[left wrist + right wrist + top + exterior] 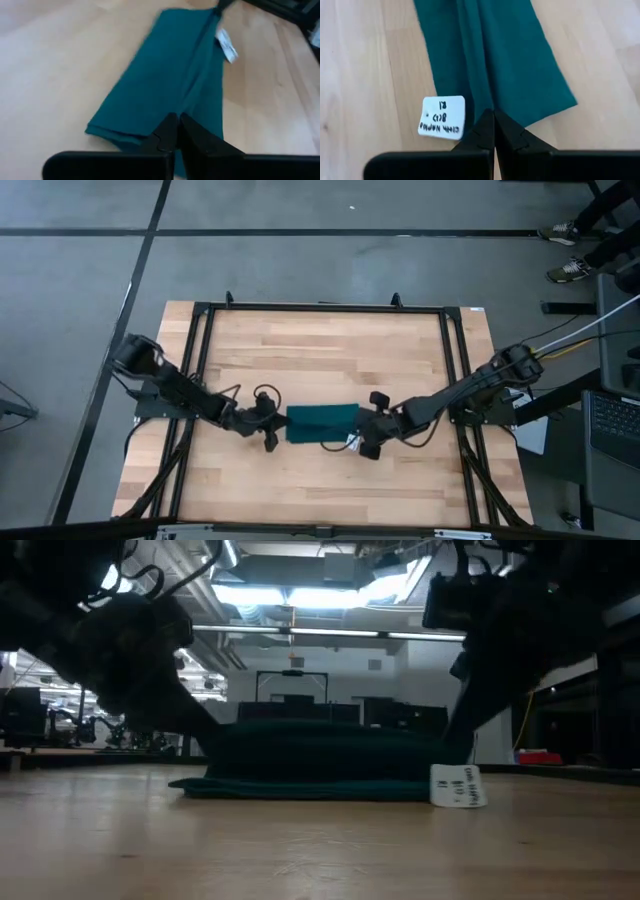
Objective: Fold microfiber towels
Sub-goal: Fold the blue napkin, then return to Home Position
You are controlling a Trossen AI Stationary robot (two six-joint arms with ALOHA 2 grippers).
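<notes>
lying folded into a narrow strip on the wooden table [330, 370], the teal towel [322, 423] shows its white tag [443, 118]. the left gripper [176, 131] and right gripper [494, 125] each pinch an opposite end, jaws closed on cloth.

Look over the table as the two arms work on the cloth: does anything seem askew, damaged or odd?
Nothing stands out. The teal towel lies folded into a narrow strip, its white tag sticking out at one end. The left gripper and right gripper each pinch an end.

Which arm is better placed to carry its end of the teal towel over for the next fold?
Neither clearly. The left gripper and right gripper each sit shut on an opposite end of the towel. The right end carries the white tag.
</notes>
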